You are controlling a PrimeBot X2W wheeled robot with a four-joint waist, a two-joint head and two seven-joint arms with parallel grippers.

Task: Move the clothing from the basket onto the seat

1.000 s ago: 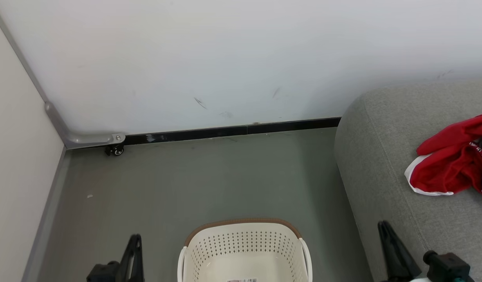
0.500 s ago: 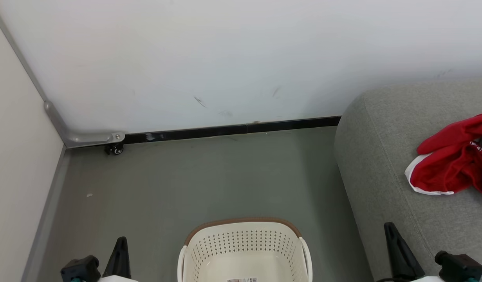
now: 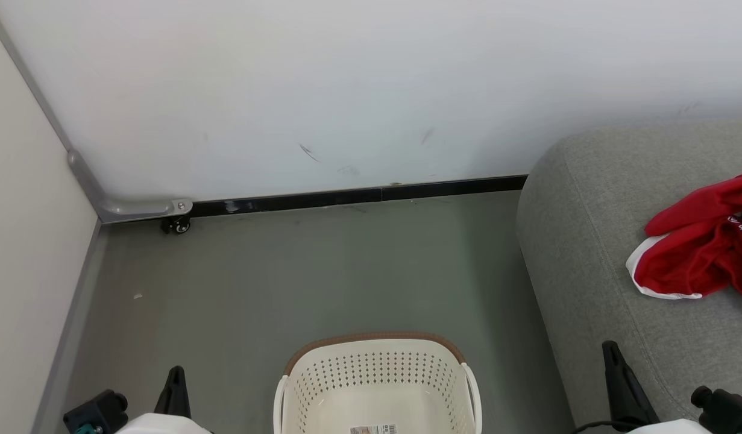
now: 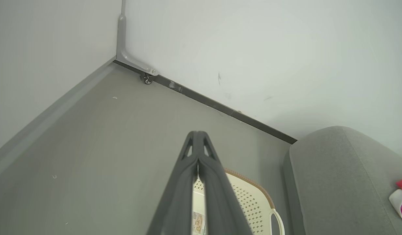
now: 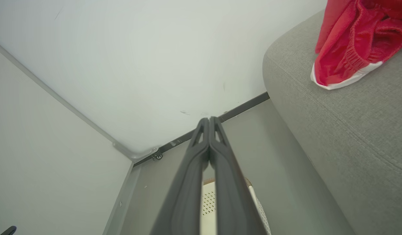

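Note:
The red clothing (image 3: 702, 250) with a white edge lies bunched on the grey seat (image 3: 587, 241) at the right; it also appears as clothing (image 5: 351, 42) on the seat (image 5: 351, 130). The cream basket (image 3: 377, 386) with a brown rim stands on the floor at the bottom centre, nothing in it but a barcode sticker. My left gripper (image 3: 176, 377) is shut and empty, low at the basket's left. My right gripper (image 3: 609, 349) is shut and empty, beside the seat's front edge. Their closed fingertips show as the left gripper (image 4: 197, 133) and the right gripper (image 5: 209, 119).
A white wall with a black skirting (image 3: 358, 196) closes the back. A side panel on the left meets it at a grey corner bracket with a small caster (image 3: 176, 226). Grey floor (image 3: 298, 277) lies between wall, basket and seat.
Both grippers have closed and dropped lower toward the bottom corners of the head view. The clothing, basket and seat have not moved.

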